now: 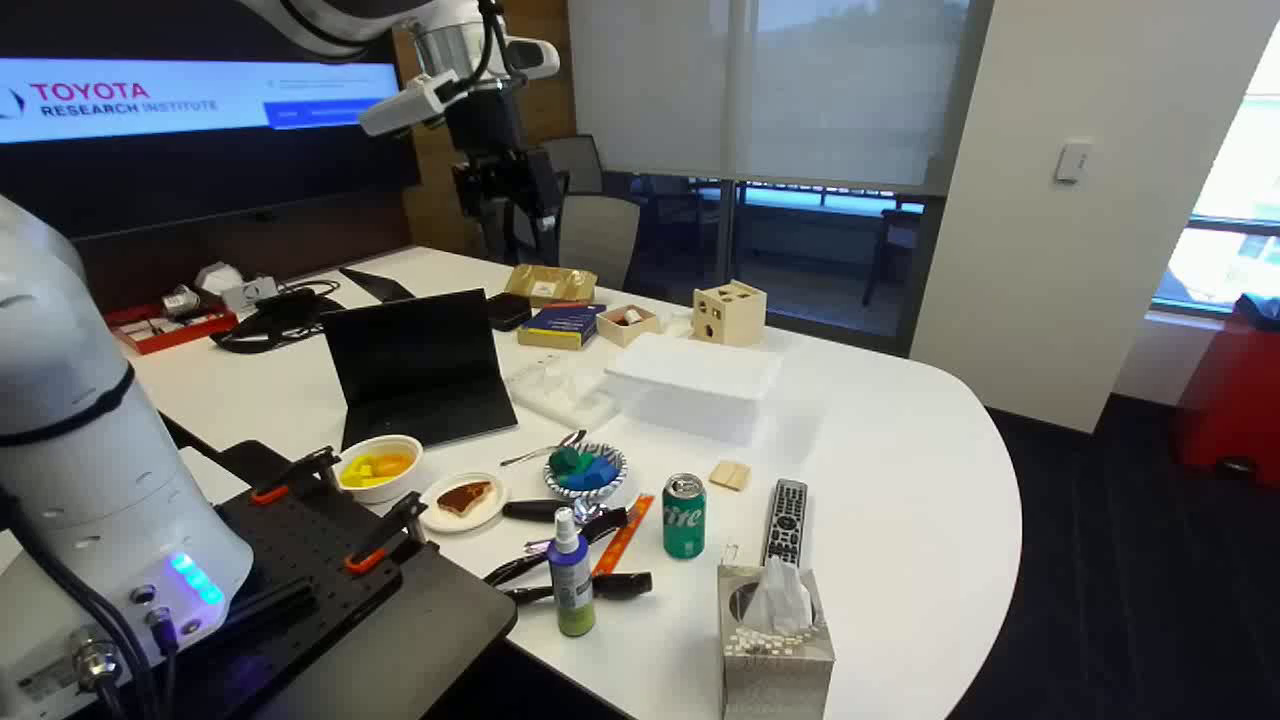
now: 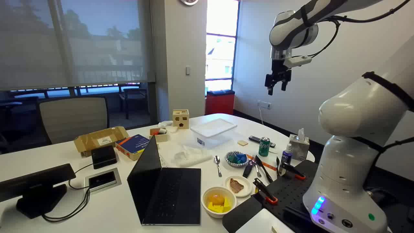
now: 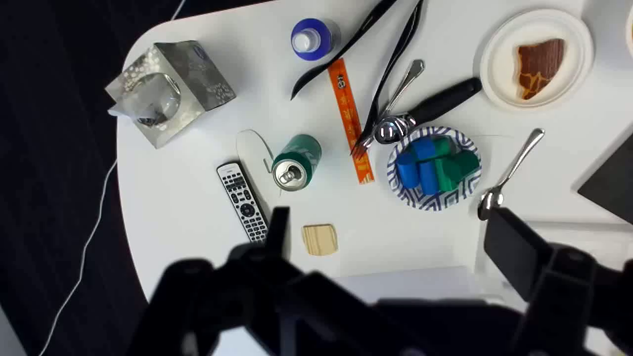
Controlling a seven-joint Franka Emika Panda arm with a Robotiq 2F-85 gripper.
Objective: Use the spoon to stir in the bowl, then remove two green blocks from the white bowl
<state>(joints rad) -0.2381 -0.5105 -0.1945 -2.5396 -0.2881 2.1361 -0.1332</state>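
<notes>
I hold my pincer [image 2: 277,90] high above the bench [image 3: 168,202], jaws parted wide. In the wrist view, the green blocks [image 3: 449,173] sit toward three o'clock inside the blue-and-white patterned bowl [image 3: 430,201], with blue blocks [image 3: 408,169] toward nine. Just beside the bowl, at three o'clock, lies the metal spoon [image 3: 509,173]; the Sprite can [image 3: 300,157] stands at nine.

In your wrist view, the jaws hide much of the plastic box [image 3: 415,283]; the right edge crops the laptop [image 3: 613,179].
</notes>
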